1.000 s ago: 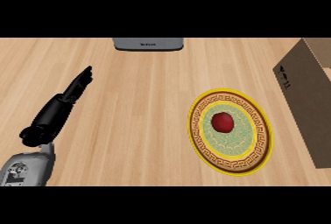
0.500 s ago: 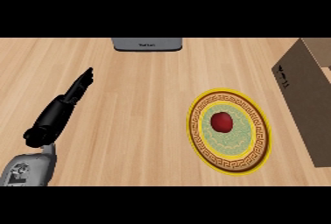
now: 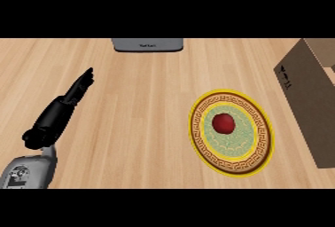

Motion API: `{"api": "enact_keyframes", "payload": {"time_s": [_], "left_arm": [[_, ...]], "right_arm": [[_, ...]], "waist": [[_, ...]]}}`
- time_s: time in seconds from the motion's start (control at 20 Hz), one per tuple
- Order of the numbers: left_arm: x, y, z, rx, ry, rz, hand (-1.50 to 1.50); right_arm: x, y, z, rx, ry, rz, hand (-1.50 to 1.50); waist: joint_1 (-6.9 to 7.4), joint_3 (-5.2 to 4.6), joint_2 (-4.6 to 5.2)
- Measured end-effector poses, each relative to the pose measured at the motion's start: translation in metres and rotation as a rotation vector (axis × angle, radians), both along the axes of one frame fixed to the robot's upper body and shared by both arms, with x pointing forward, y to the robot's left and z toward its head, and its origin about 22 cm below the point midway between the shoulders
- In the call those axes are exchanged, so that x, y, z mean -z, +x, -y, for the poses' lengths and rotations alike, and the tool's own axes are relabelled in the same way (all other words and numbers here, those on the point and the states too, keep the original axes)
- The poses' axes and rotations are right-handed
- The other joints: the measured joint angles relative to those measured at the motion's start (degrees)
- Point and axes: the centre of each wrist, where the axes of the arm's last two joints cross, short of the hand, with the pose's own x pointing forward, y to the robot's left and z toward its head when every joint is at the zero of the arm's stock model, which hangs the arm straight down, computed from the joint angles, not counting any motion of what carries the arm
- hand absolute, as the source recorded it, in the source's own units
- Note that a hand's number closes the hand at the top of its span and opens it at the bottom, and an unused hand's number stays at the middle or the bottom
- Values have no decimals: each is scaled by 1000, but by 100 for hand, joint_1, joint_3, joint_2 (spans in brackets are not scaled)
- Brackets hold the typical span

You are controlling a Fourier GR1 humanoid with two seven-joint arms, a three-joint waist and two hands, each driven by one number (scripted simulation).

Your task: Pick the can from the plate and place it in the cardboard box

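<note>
While the left hand lies with straight fingers over the worktop's left part, holding nothing, the one red can stands well apart from it, at the centre of the single gold-rimmed plate toward the right edge. One cardboard box sits at the right edge, just beside the plate; its inside cannot be seen.

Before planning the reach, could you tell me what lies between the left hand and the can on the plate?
In the head view, only bare wooden counter and the plate's patterned rim separate the left hand from the red can.
</note>
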Motion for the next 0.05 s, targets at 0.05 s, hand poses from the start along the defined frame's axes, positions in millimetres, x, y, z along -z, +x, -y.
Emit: {"api": "enact_keyframes", "payload": {"time_s": [0.05], "left_arm": [[-1,0,-1,0,-2,1,0]], "right_arm": [[3,-8,7,20,14,32,-150]], "waist": [[9,0,5]]}}
